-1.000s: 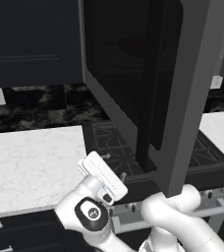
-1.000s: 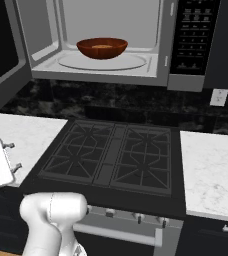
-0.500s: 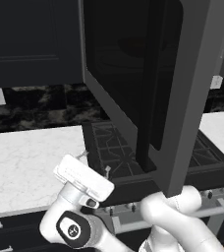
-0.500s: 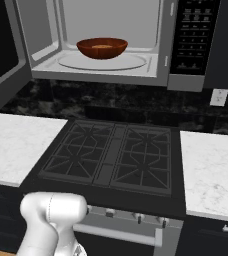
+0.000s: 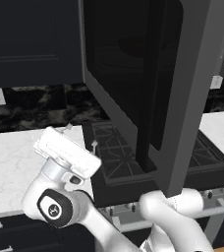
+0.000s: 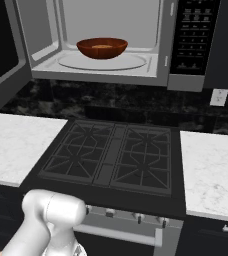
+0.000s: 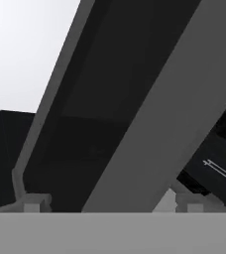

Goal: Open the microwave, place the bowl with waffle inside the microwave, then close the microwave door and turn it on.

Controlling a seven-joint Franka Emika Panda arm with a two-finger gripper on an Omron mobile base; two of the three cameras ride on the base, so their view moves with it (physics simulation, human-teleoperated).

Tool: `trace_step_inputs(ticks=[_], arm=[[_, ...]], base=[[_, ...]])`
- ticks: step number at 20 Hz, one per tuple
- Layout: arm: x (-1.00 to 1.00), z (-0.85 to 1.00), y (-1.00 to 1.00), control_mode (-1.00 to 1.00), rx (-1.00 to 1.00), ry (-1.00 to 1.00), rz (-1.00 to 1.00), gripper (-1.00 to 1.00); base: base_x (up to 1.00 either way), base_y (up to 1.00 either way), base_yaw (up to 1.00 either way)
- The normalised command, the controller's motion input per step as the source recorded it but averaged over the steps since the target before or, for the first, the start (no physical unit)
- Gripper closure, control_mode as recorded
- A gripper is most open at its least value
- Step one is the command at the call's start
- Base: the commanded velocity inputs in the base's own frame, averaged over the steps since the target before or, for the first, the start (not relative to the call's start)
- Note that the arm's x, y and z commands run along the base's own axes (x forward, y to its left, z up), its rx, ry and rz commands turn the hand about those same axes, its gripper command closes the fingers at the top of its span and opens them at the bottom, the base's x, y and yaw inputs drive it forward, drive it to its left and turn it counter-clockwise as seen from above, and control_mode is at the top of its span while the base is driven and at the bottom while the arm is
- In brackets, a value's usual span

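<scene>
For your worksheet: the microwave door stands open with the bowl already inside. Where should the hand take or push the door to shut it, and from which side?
Probably on the microwave door's free edge, by the slim vertical bar handle, far from the hinge. Come from the outer glass face, the side turned away from the bowl, and swing it toward the microwave. The open hand sits low, near that edge.

In the left base view the microwave door point(image 5: 153, 83) stands swung open and runs off the top edge; it hides the oven cavity, most of the stove point(image 5: 119, 152) and part of the right-hand desk point(image 5: 219, 125); in the right base view the door point(image 6: 1, 55) is cut by the left edge; the microwave point(image 6: 113, 37) is cropped at the top, and its keypad labels point(image 6: 193, 30) are too small to read; what lies in the bowl point(image 6: 102, 48) is only a pale patch, too small to identify; in the hand view the tool point(image 7: 110, 202) shows just its fingertips point(image 7: 33, 202) above the bottom band.
</scene>
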Motion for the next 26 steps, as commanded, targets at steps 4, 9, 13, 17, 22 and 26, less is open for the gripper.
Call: trace_step_inputs(ticks=[4,9,13,17,22,26], arm=[[-0.11,1.0,-0.31,-1.0,0.14,0.0,0.03,-1.0],[-0.19,0.95,-0.89,-1.0,0.21,0.03,0.05,-1.0],[-0.19,0.71,-1.0,-1.0,0.24,0.09,0.07,-1.0],[-0.1,0.51,-1.0,-1.0,0.23,0.13,0.07,-1.0],[0.0,0.32,-1.0,-1.0,0.21,0.17,0.06,-1.0],[0.02,0.21,-1.0,-1.0,0.19,0.2,0.09,-1.0]], base=[[0.0,0.0,0.0],[0.0,0.0,0.0],[0.0,0.0,0.0],[0.0,0.0,0.0],[0.0,0.0,0.0],[0.0,0.0,0.0]])
